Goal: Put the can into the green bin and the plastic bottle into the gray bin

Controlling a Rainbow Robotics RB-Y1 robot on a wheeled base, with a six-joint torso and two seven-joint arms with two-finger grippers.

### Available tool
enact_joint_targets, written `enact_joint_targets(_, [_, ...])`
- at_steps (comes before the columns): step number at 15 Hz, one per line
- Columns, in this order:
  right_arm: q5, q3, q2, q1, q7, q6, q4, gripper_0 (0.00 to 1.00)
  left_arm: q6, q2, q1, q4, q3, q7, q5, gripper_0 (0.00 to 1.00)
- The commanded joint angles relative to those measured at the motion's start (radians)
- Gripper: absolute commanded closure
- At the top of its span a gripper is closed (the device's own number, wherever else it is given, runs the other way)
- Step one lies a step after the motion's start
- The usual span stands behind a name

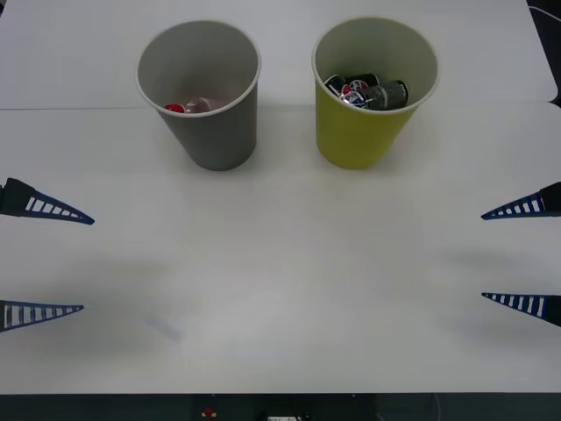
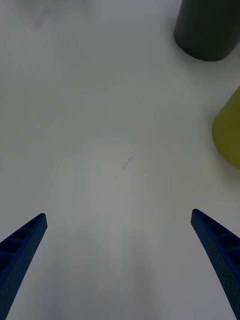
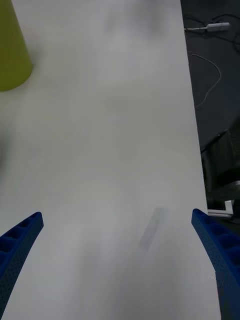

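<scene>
The left claw (image 1: 66, 261) hangs released at the left edge of the white table (image 1: 280, 289), fingers spread wide, grasping nothing. The right claw (image 1: 504, 254) hangs likewise released at the right edge. Ahead of both, between them and well apart from each, stand two bins: the gray bin (image 1: 203, 96) nearer the left claw, holding the plastic bottle (image 1: 188, 106), its red cap visible, and the green bin (image 1: 368, 96) nearer the right claw, holding dark cans (image 1: 368, 91).
</scene>
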Motion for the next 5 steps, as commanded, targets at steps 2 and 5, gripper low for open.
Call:
enact_joint_targets(2, [0.000, 0.000, 0.000, 0.000, 0.000, 0.000, 0.000, 0.00, -0.001, -0.007, 0.017, -0.003, -0.001, -0.003, 0.000, 0.00])
enact_joint_targets(5, [0.000, 0.000, 0.000, 0.000, 0.000, 0.000, 0.000, 0.00, 0.000, -0.007, 0.018, -0.003, -0.001, -0.003, 0.000, 0.00])
